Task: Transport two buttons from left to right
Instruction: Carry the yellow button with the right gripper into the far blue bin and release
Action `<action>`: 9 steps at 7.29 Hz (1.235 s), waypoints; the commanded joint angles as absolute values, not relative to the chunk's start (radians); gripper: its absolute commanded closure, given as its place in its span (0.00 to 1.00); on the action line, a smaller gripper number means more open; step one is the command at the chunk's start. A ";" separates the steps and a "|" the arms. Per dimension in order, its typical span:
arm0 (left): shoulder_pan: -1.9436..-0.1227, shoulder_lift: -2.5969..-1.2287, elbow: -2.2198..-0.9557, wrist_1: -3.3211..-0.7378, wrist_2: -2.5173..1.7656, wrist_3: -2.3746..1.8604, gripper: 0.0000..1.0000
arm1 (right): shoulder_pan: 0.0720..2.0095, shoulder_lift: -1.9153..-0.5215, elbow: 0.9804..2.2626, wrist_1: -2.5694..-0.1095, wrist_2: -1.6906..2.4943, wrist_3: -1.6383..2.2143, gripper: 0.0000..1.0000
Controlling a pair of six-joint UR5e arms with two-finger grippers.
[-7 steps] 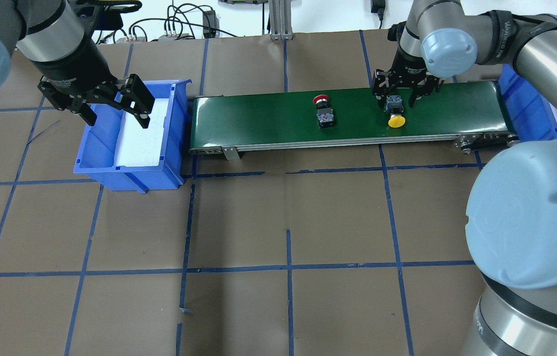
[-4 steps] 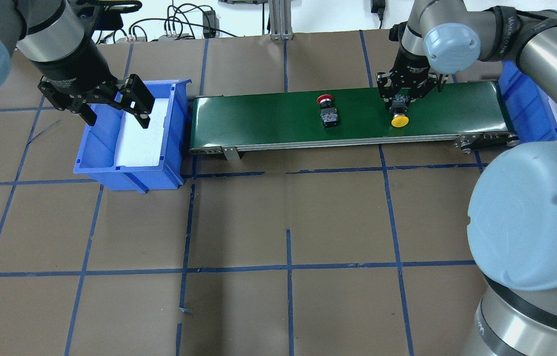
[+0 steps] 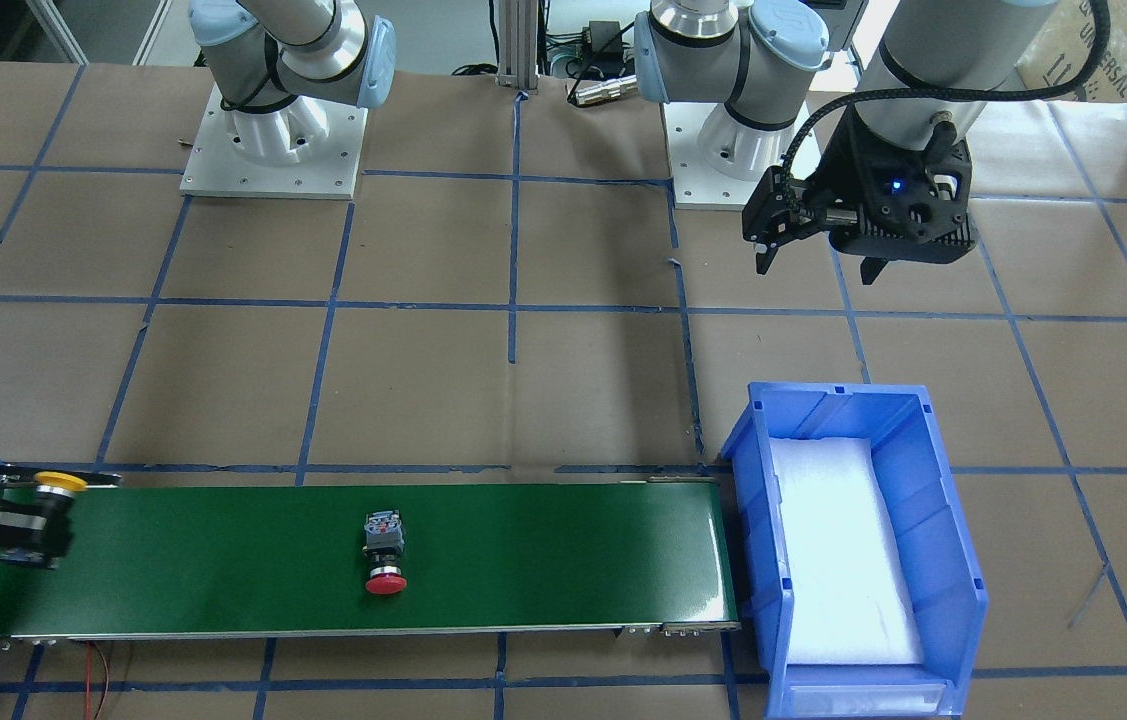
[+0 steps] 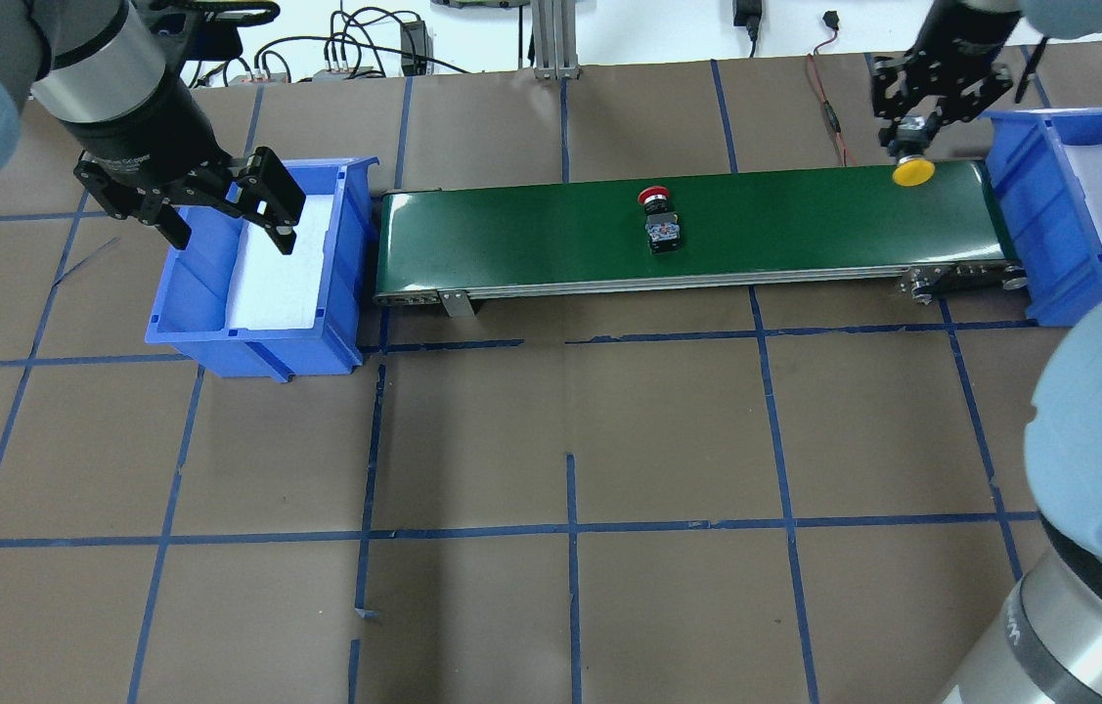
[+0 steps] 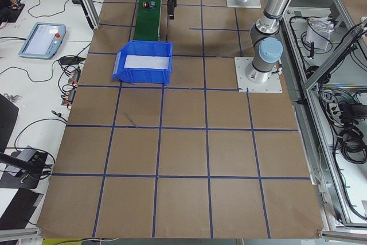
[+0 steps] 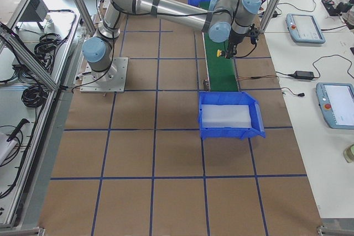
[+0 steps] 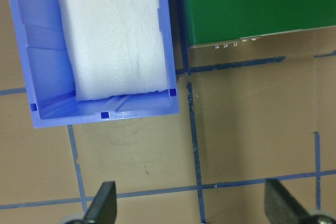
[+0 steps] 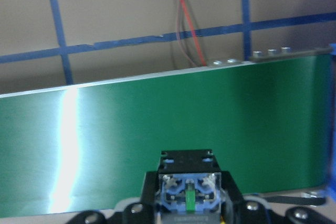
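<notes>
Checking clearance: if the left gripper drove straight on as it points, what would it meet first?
Probably the paper-covered table, just short of the left blue bin; depth is uncertain.

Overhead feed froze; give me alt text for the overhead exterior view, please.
The right gripper holds the yellow button at the right end of the green belt, near the right blue bin. The red button lies mid-belt; the left gripper hangs open by the left blue bin.

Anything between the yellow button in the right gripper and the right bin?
Nothing visible. The right gripper holds the yellow button over the conveyor belt's right end, beside the right blue bin; only the bin's near wall lies ahead. The red button sits mid-belt, behind.
</notes>
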State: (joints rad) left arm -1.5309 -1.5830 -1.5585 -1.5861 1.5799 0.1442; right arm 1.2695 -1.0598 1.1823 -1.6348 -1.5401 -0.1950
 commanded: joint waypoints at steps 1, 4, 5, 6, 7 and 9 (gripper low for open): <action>-1.531 -1.583 -1.559 -1.586 1.580 0.144 0.00 | 1.015 -1.069 1.126 -1.557 -1.548 -0.441 0.92; -1.531 -1.582 -1.559 -1.586 1.580 0.144 0.00 | 0.927 -0.956 1.130 -1.674 -1.572 -0.555 0.92; -1.531 -1.582 -1.559 -1.586 1.580 0.144 0.00 | 0.927 -0.896 1.118 -1.705 -1.563 -0.569 0.89; -1.531 -1.582 -1.559 -1.586 1.580 0.144 0.00 | 0.928 -0.878 1.109 -1.709 -1.562 -0.568 0.88; -1.531 -1.582 -1.559 -1.586 1.580 0.144 0.00 | 0.936 -0.879 1.105 -1.709 -1.562 -0.558 0.71; -1.531 -1.582 -1.559 -1.586 1.580 0.144 0.00 | 0.956 -0.894 1.100 -1.695 -1.577 -0.525 0.28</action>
